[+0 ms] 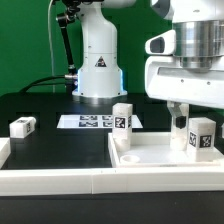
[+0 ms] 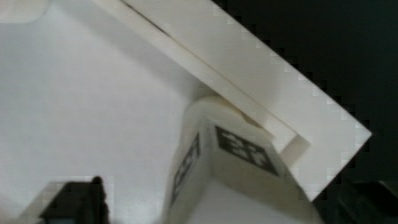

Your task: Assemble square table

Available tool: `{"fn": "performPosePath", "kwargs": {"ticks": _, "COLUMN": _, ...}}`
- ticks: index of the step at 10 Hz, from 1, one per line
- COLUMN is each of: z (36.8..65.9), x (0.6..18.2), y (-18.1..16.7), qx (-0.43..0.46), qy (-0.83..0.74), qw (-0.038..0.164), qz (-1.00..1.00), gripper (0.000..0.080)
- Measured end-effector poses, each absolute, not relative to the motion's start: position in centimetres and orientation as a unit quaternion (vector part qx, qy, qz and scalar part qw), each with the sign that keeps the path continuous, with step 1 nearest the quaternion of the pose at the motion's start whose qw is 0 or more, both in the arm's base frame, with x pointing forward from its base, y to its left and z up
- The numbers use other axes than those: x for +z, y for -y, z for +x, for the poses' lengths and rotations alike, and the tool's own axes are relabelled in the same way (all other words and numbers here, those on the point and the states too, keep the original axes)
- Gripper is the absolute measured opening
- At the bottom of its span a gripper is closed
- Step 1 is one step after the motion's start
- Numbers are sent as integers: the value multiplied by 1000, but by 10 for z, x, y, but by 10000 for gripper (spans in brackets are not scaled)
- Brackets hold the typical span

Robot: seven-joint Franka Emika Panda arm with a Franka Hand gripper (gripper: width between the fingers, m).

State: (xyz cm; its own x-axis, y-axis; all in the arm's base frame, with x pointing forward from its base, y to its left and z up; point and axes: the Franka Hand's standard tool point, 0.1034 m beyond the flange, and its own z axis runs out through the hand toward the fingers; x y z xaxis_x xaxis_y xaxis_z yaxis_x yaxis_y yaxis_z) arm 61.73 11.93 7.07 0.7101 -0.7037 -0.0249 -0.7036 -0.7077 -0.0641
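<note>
step: setting legs on the tabletop [image 1: 150, 158], which lies by the desk's front edge, exterior view's right | jaws: low over upright leg [image 1: 202, 137] at a tabletop corner, open, not gripping | second leg [image 1: 122, 117] upright behind | third leg [image 1: 22, 126] loose, desk's left edge | next: probably seat this leg straight
</note>
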Motion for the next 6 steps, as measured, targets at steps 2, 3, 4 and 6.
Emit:
{"fn": "performPosePath", "kwargs": {"ticks": 2, "z": 615, "x": 69, "y": -123, "qx": -3, "qy": -276, "qw": 33, "qz": -961, "gripper": 649}}
{"fn": "performPosePath", "kwargs": {"ticks": 3, "z": 615, "x": 69, "y": -125, "qx": -4, "qy": -241, "qw": 34, "qz": -970, "gripper": 649}}
{"fn": "performPosePath", "kwargs": {"ticks": 4, "z": 615, "x": 69, "y": -125, "qx": -6, "qy": -211, "qw": 34, "qz": -977, "gripper": 649}}
{"fn": "performPosePath", "kwargs": {"ticks": 6, "z": 615, "x": 69, "y": -125, "qx": -8, "qy": -146, "qw": 33, "qz": -989, "gripper": 649}}
